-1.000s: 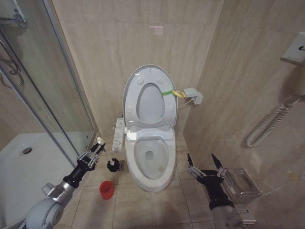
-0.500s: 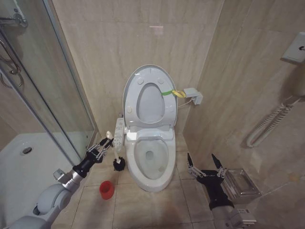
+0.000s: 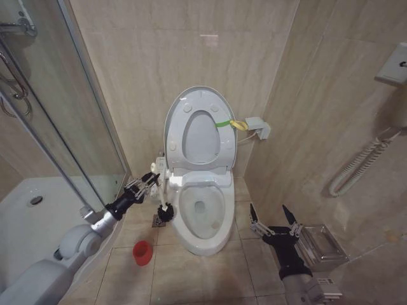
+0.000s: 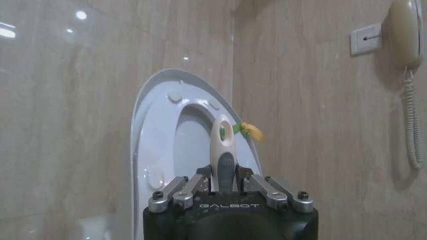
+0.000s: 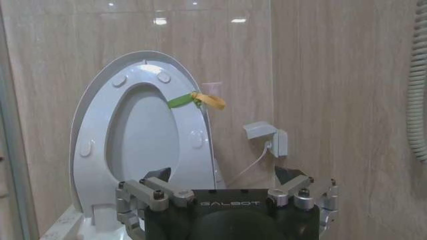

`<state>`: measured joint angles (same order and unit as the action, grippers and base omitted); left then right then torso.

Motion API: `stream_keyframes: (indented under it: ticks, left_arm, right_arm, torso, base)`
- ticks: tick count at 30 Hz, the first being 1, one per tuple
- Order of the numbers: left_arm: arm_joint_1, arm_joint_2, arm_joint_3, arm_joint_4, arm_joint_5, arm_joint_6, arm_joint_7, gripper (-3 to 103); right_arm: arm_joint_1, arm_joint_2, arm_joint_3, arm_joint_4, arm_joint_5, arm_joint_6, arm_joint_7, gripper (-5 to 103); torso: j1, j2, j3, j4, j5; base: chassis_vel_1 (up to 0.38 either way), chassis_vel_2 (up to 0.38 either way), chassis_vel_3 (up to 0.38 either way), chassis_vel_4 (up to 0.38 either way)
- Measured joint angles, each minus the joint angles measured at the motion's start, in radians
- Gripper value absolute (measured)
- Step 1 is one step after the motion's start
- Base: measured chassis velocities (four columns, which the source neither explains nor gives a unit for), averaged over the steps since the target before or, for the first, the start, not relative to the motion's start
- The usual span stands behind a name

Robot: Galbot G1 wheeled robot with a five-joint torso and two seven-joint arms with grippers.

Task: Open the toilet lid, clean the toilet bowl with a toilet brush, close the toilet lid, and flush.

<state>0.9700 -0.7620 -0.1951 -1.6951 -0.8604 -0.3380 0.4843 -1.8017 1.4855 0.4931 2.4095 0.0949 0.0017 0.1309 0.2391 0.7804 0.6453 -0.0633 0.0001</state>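
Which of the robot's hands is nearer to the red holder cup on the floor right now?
Left. The left hand, holding the toilet brush, hangs on the same side of the bowl as the red holder cup. The right hand waits across the toilet bowl, farther away.

left hand (image 3: pixel 147 184) clamped and reaching forward, right hand (image 3: pixel 273 217) spread wide, parked low

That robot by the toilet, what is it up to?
It is cleaning the toilet. The toilet lid is already raised against the wall. The left gripper is shut on the toilet brush, holding it beside the toilet bowl, bristle head down near the floor and not yet inside. The red holder cup stands on the floor. The right gripper waits open, right of the bowl.
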Motion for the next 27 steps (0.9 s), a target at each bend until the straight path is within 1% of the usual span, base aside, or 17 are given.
stream_keyframes:
  ticks: [1,2,3,4,5,6,8,11,13,16,17,21,22,26,27]
  left_arm:
    - [0.0,0.0,0.0,0.0,0.0,0.0,0.0,24]
    - [-0.055,-0.008,0.063,0.043,-0.007,-0.005,0.01,24]
    - [-0.081,-0.014,0.094,0.06,-0.01,-0.008,0.014,24]
    - [-0.081,-0.014,0.094,0.06,-0.01,-0.008,0.014,24]
    - [-0.1,-0.017,0.113,0.069,-0.014,-0.01,0.018,24]
    - [-0.116,-0.02,0.13,0.075,-0.019,-0.011,0.023,24]
    - [-0.141,-0.026,0.162,0.083,-0.027,-0.012,0.032,23]
    - [-0.169,-0.032,0.189,0.099,-0.036,-0.018,0.044,23]
    - [-0.188,-0.038,0.205,0.114,-0.042,-0.023,0.053,23]
    - [-0.249,-0.057,0.236,0.153,-0.058,-0.027,0.074,23]
    - [-0.249,-0.057,0.236,0.153,-0.058,-0.027,0.074,23]
    - [-0.33,-0.077,0.282,0.206,-0.075,-0.027,0.093,23]
    - [-0.33,-0.077,0.282,0.206,-0.075,-0.027,0.093,23]
    - [-0.392,-0.116,0.34,0.282,-0.092,-0.03,0.104,23]
    - [-0.392,-0.116,0.34,0.282,-0.092,-0.03,0.104,23]
  right_arm:
    - [0.0,0.0,0.0,0.0,0.0,0.0,0.0,100]
    - [0.0,0.0,0.0,0.0,0.0,0.0,0.0,100]
    - [0.0,0.0,0.0,0.0,0.0,0.0,0.0,100]
    - [0.0,0.0,0.0,0.0,0.0,0.0,0.0,100]
    - [0.0,0.0,0.0,0.0,0.0,0.0,0.0,100]
    - [0.0,0.0,0.0,0.0,0.0,0.0,0.0,100]
    - [0.0,0.0,0.0,0.0,0.0,0.0,0.0,100]
    - [0.0,0.0,0.0,0.0,0.0,0.0,0.0,100]
    - [0.0,0.0,0.0,0.0,0.0,0.0,0.0,100]
    - [0.0,0.0,0.0,0.0,0.0,0.0,0.0,100]
    - [0.0,0.0,0.0,0.0,0.0,0.0,0.0,100]
    - [0.0,0.0,0.0,0.0,0.0,0.0,0.0,100]
    - [0.0,0.0,0.0,0.0,0.0,0.0,0.0,100]
    - [0.0,0.0,0.0,0.0,0.0,0.0,0.0,100]
    - [0.0,0.0,0.0,0.0,0.0,0.0,0.0,100]
  torso:
    - [0.0,0.0,0.0,0.0,0.0]
    - [0.0,0.0,0.0,-0.0001,0.0002]
    - [0.0,0.0,0.0,0.0006,-0.0006]
    - [0.0,0.0,0.0,0.0006,-0.0006]
    - [0.0,0.0,0.0,0.0001,-0.0004]
    - [0.0,0.0,0.0,0.0005,0.0001]
    - [0.0,0.0,0.0,0.0005,-0.0002]
    - [0.0,0.0,0.0,0.0007,0.0003]
    - [0.0,0.0,0.0,0.0004,-0.0001]
    - [0.0,0.0,0.0,0.0005,0.0]
    - [0.0,0.0,0.0,0.0005,0.0]
    - [0.0,0.0,0.0,0.0003,0.0001]
    - [0.0,0.0,0.0,0.0003,0.0001]
    - [0.0,0.0,0.0,0.0004,0.0002]
    - [0.0,0.0,0.0,0.0004,0.0002]
  base:
    - [0.0,0.0,0.0,0.0]
    - [0.0,0.0,0.0,0.0]
    - [0.0,0.0,0.0,0.0]
    - [0.0,0.0,0.0,0.0]
    - [0.0,0.0,0.0,0.0]
    - [0.0,0.0,0.0,0.0]
    - [0.0,0.0,0.0,0.0]
    - [0.0,0.0,0.0,0.0]
    - [0.0,0.0,0.0,0.0]
    - [0.0,0.0,0.0,0.0]
    - [0.0,0.0,0.0,0.0]
    - [0.0,0.0,0.0,0.0]
    - [0.0,0.0,0.0,0.0]
    - [0.0,0.0,0.0,0.0]
    - [0.0,0.0,0.0,0.0]
